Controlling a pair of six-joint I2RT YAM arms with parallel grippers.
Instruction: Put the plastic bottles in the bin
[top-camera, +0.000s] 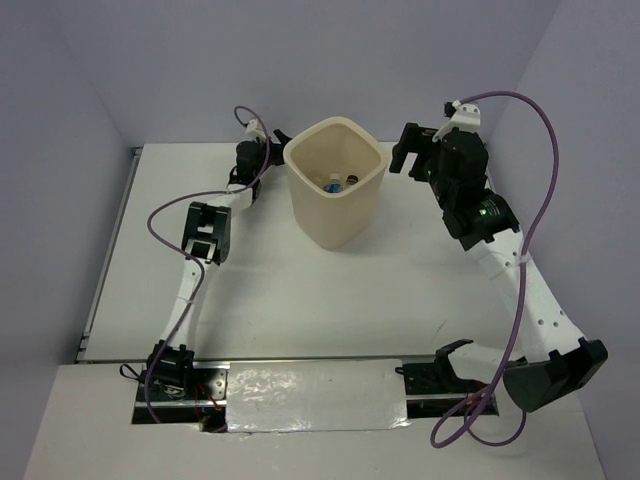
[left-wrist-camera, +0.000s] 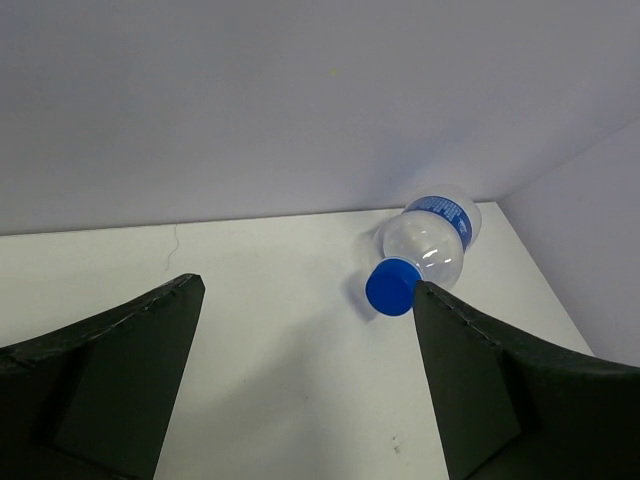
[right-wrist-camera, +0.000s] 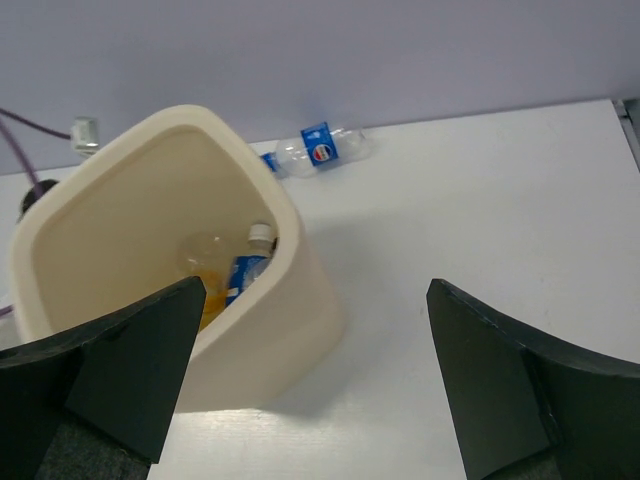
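The blue-capped bottle (left-wrist-camera: 428, 245) lies on its side on the white table (left-wrist-camera: 270, 330), outside the cream bin (top-camera: 335, 215). In the left wrist view its cap (left-wrist-camera: 393, 287) points back toward the left gripper (left-wrist-camera: 305, 290). The bottle sits just beyond the tip of the finger (left-wrist-camera: 490, 380) on the right of that view, off the gripper's centre line and not between the jaws. The left gripper's jaws stand wide apart and hold nothing.

From the right wrist view the same bottle (right-wrist-camera: 315, 148) rests past the bin's (right-wrist-camera: 300, 330) far corner, near it but not touching, with only its cap end partly hidden by the bin. That gripper is also spread wide with nothing in it. It hangs beside the bin, to the right of the bin's rim in the overhead view (top-camera: 403, 152).

Several bottles already lie inside the bin, among them an orange one (right-wrist-camera: 205, 275) against the inner wall and, beside it, a clear bottle with a pale cap (right-wrist-camera: 250, 265) and a blue-looking label. A purple cable (right-wrist-camera: 30, 125) of the left arm shows behind the bin's far edge.
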